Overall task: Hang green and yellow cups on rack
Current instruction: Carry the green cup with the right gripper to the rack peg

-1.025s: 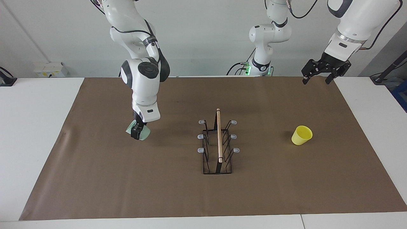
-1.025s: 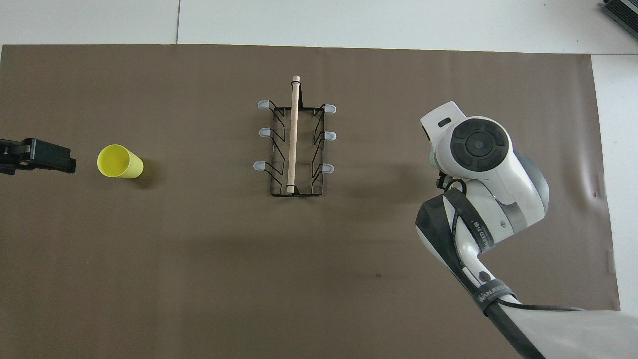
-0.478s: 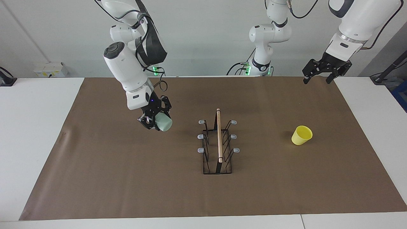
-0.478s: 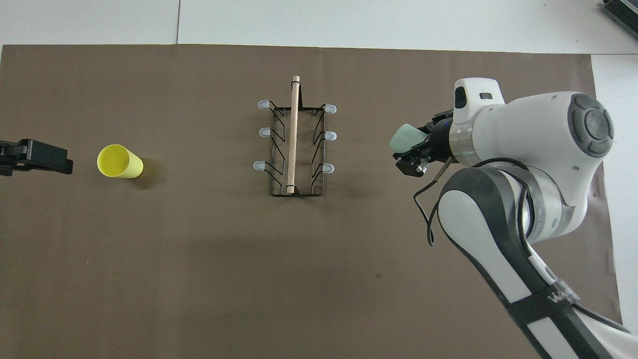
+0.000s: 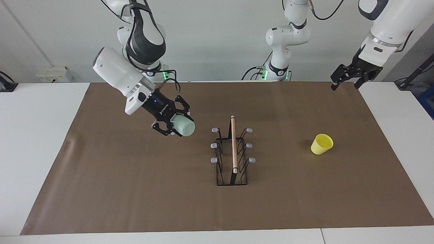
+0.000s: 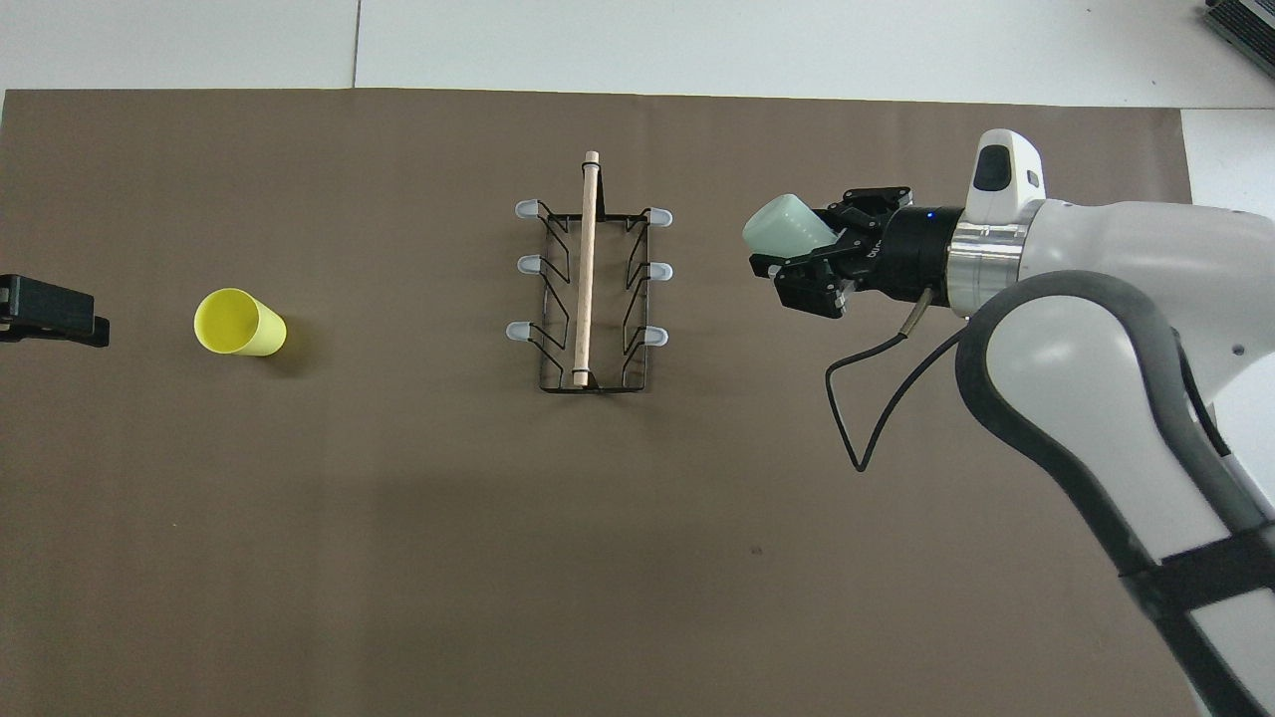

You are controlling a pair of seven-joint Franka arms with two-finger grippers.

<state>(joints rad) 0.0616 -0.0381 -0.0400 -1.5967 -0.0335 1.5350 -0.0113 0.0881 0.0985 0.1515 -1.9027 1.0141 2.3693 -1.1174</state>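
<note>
My right gripper (image 5: 176, 126) is shut on the pale green cup (image 5: 183, 127). It holds the cup sideways in the air over the brown mat, closed end toward the rack (image 5: 233, 152), a short gap away from the prongs. From overhead the green cup (image 6: 787, 227) sits level with the rack's (image 6: 588, 279) prongs, in the right gripper (image 6: 805, 249). The yellow cup (image 5: 321, 144) stands mouth up on the mat toward the left arm's end, also visible from overhead (image 6: 237, 322). My left gripper (image 5: 345, 87) hangs open over the left arm's end of the mat; only its tip (image 6: 50, 311) shows overhead.
A brown mat (image 5: 135, 196) covers most of the white table (image 5: 37, 135). A third white robot arm (image 5: 286, 37) stands at the table's back edge. A small white box (image 5: 54, 74) sits near the wall at the right arm's end.
The right gripper has lifted the green cup off the mat, turned it sideways and carried it toward the rack. The left gripper has drifted slightly outward.
</note>
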